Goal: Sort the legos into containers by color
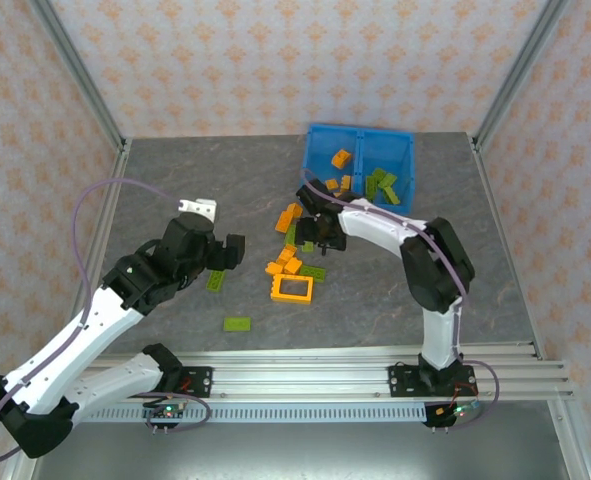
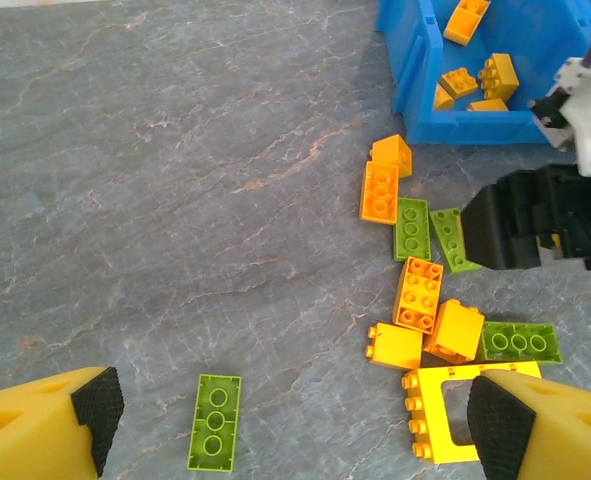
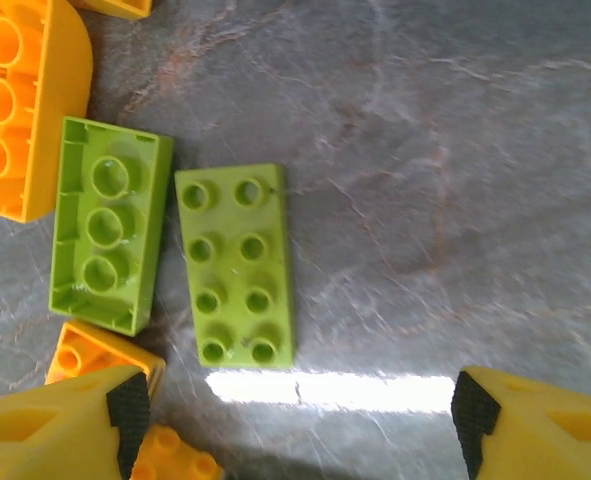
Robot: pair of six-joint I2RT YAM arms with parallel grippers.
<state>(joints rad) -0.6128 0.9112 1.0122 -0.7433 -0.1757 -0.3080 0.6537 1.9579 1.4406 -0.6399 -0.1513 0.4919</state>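
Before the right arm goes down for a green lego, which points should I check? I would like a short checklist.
1. Right gripper open, empty: ok.
2. Green plate below it, flat, studs up: ok.
3. Finger room between plate and upturned green brick: probably not ok, they lie almost edge to edge.
4. Blue bin, right compartment holds green: ok.
5. Left gripper open, apart from the right arm: ok.

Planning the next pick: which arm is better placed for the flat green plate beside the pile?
Right. The right gripper hangs open over the green plate, near the blue bin. The left gripper is open over a separate green brick, farther from the bin.
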